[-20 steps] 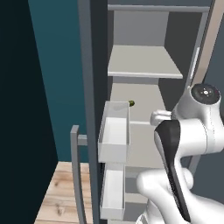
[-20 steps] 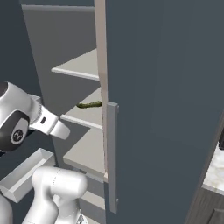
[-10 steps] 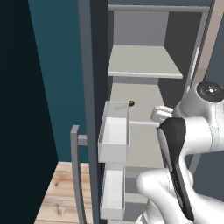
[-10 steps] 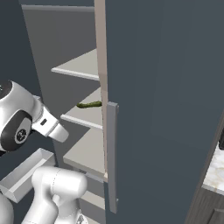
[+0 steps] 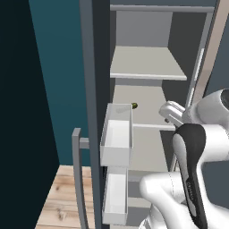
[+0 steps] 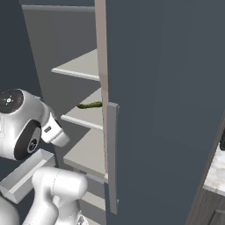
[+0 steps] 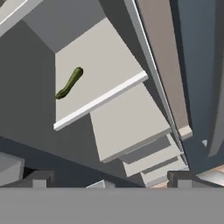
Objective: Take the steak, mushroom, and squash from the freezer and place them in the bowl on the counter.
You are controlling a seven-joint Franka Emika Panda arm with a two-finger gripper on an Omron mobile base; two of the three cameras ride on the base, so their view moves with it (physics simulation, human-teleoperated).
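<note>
Squash (image 7: 69,82) unmoved on freezer (image 5: 147,74) shelf, arm swung slightly

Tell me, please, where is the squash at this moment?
The squash lies on a middle shelf of the open freezer, near the left side wall, with no other food visible beside it.

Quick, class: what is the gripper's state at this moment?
Gripper: open and holding nothing; its fingers stand wide apart, clear of the squash on the freezer shelf.
</note>
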